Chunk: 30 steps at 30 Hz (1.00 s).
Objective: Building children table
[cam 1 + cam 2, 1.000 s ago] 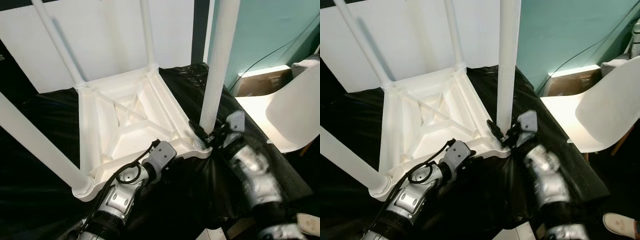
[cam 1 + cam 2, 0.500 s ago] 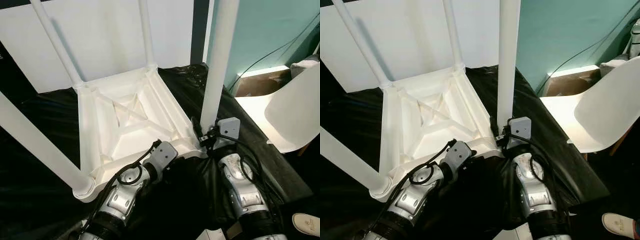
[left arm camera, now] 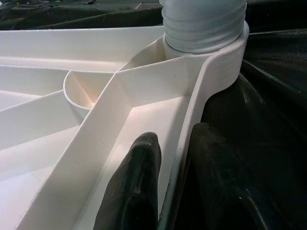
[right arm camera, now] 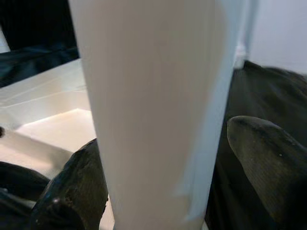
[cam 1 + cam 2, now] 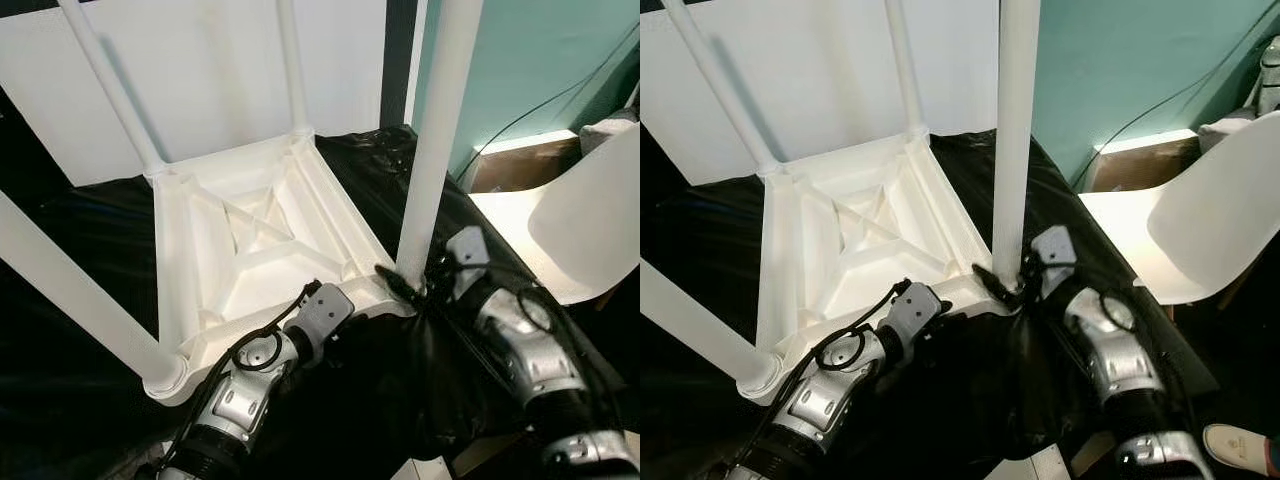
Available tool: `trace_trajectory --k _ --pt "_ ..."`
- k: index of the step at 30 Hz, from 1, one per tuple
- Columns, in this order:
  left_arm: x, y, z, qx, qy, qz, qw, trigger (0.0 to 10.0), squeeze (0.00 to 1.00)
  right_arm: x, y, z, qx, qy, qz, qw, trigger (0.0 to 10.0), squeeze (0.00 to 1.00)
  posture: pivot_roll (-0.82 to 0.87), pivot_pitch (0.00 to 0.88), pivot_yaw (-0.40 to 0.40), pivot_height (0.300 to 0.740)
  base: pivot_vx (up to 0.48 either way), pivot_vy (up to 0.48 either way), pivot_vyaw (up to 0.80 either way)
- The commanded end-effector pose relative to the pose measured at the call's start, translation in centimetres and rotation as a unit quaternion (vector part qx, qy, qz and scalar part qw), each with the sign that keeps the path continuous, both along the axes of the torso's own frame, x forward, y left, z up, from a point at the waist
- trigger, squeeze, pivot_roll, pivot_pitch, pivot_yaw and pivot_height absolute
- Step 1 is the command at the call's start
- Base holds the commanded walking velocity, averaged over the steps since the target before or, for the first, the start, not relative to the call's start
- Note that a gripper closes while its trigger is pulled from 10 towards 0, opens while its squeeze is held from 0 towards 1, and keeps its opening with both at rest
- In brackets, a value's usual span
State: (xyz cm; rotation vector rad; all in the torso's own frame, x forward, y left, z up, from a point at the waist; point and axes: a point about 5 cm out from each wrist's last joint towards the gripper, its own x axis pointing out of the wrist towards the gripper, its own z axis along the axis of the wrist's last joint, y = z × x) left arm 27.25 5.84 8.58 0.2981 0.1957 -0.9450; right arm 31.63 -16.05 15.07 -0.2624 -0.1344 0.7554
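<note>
A white children's table [image 5: 250, 240] lies upside down on a black cloth [image 5: 90, 220], its legs pointing up. My left gripper [image 3: 175, 139] is shut on the table's near rim, one finger [image 3: 136, 177] inside the wall and the other outside. At the near right corner stands a thick white leg [image 5: 435, 150] in its socket [image 3: 204, 28]. My right gripper [image 5: 410, 285] is open around the base of that leg, with a black finger [image 4: 72, 191] on either side.
A white chair [image 5: 590, 230] stands close on the right, with a cardboard box [image 5: 510, 165] and a cable by the teal wall behind it. A white panel [image 5: 200, 80] rises behind the table. A shoe [image 5: 1240, 445] rests on the floor at the lower right.
My right wrist has rolled around the leg's base and the forearm has swung out to the right. The left gripper and the table frame have stayed put.
</note>
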Motion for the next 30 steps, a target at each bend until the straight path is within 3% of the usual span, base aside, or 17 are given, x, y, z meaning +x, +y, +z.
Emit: trace_trajectory --k 1,2,3,8,13,20,21,22,23,24,25,30 --pt "-0.9 0.8 -2.7 0.027 0.060 0.018 0.998 10.0 0.00 0.0 0.3 -0.1 0.000 0.005 0.018 1.000 10.0 0.00 -0.05 0.000 0.050 0.740 0.000 0.000 0.00" --pt "-1.0 0.8 -2.7 0.026 0.060 0.019 0.998 10.0 0.00 0.1 0.2 0.0 -0.004 0.010 0.034 0.999 10.0 0.00 -0.05 0.000 0.049 0.740 0.000 0.000 0.00" --pt "-1.0 0.8 -2.8 0.027 0.060 0.019 0.998 10.0 0.00 -0.1 0.1 -0.1 -0.010 0.027 0.063 0.998 0.0 0.00 -0.05 0.000 0.049 0.740 0.000 0.000 0.00" --pt "-1.0 0.9 -2.7 0.027 0.060 0.021 0.998 10.0 0.00 -0.4 -0.3 -0.3 -0.011 0.061 0.098 0.993 0.0 0.00 -0.04 0.000 0.051 0.740 0.000 0.000 0.00" --pt "-1.0 1.3 -2.8 0.029 0.060 0.025 0.997 10.0 0.00 -0.7 -1.9 -1.1 -0.020 0.120 0.127 0.984 0.0 0.00 -0.04 0.000 0.057 0.740 0.000 0.000 0.00" --pt "-1.1 1.3 -2.7 0.031 0.060 0.022 0.997 10.0 0.00 -1.5 -1.1 -2.1 0.002 0.137 0.129 0.982 0.0 0.00 -0.04 0.000 0.061 0.740 0.000 0.000 0.00" --pt "-1.1 1.3 -2.7 0.031 0.059 0.022 0.998 10.0 0.00 -1.9 -0.1 -2.5 0.021 0.107 0.090 0.990 0.0 0.00 -0.04 0.000 0.061 0.740 0.000 0.000 0.00" --pt "-1.1 1.3 -2.7 0.031 0.059 0.023 0.998 10.0 0.00 -2.1 0.4 -2.5 0.056 0.069 0.006 0.996 0.0 0.00 -0.03 0.000 0.059 0.740 0.000 0.000 0.00" --pt "-1.1 1.3 -2.7 0.031 0.059 0.023 0.998 10.0 0.00 -2.1 0.4 -2.5 0.056 0.069 0.006 0.996 0.0 0.00 -0.03 0.000 0.059 0.740 0.000 0.000 0.00" --pt "-1.1 1.4 -2.7 0.032 0.059 0.023 0.997 10.0 0.00 -2.3 0.5 -2.7 0.085 0.041 -0.083 0.992 0.0 0.00 -0.03 0.000 0.057 0.740 0.000 0.000 0.00" --pt "-1.2 1.4 -2.7 0.032 0.060 0.025 0.997 10.0 0.00 -3.0 0.2 -3.3 0.100 0.019 -0.207 0.973 0.0 0.00 -0.02 0.000 0.060 0.740 0.000 0.000 0.00" --pt "-1.5 1.5 -2.8 0.031 0.063 0.026 0.997 10.0 0.00 -3.3 0.1 -4.0 0.093 0.022 -0.279 0.955 0.0 0.00 -0.03 0.000 0.058 0.740 0.000 0.000 0.00"
